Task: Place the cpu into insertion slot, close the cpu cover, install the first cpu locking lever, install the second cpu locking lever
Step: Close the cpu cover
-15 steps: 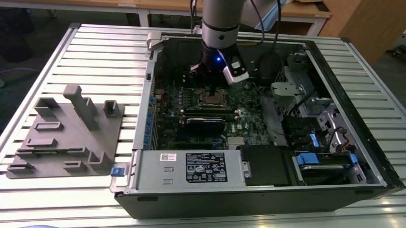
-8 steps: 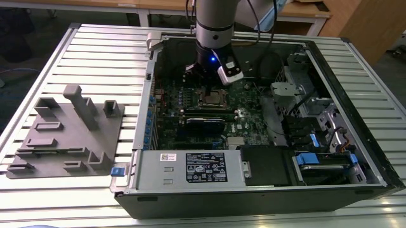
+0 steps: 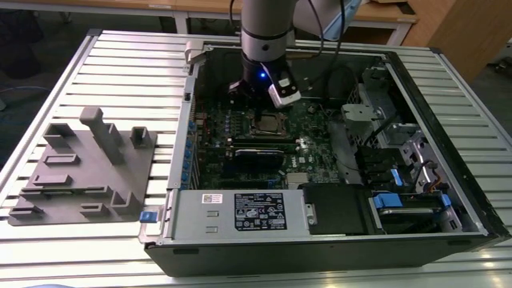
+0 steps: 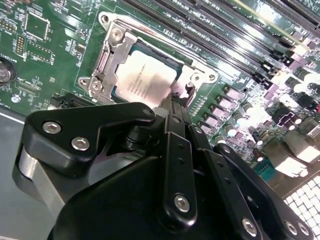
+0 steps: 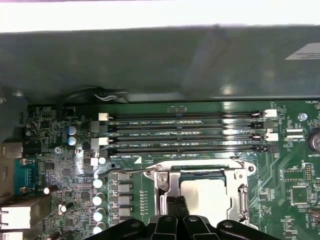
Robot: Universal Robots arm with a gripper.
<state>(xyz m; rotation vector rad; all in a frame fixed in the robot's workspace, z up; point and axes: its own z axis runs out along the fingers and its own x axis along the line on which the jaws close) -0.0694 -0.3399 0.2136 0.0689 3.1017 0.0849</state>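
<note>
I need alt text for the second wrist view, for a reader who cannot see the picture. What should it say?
The black gripper points its tip at the edge of the silver-topped cpu, which lies framed by the metal cpu cover. Around them is a green motherboard with long black slots.

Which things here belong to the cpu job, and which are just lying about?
Job:
- cpu, seated in the insertion slot
- cpu cover, down around it
- locking lever
- gripper, at the socket's edge

Lying about:
- grey fixture block on the table
- power supply
- memory slots
</note>
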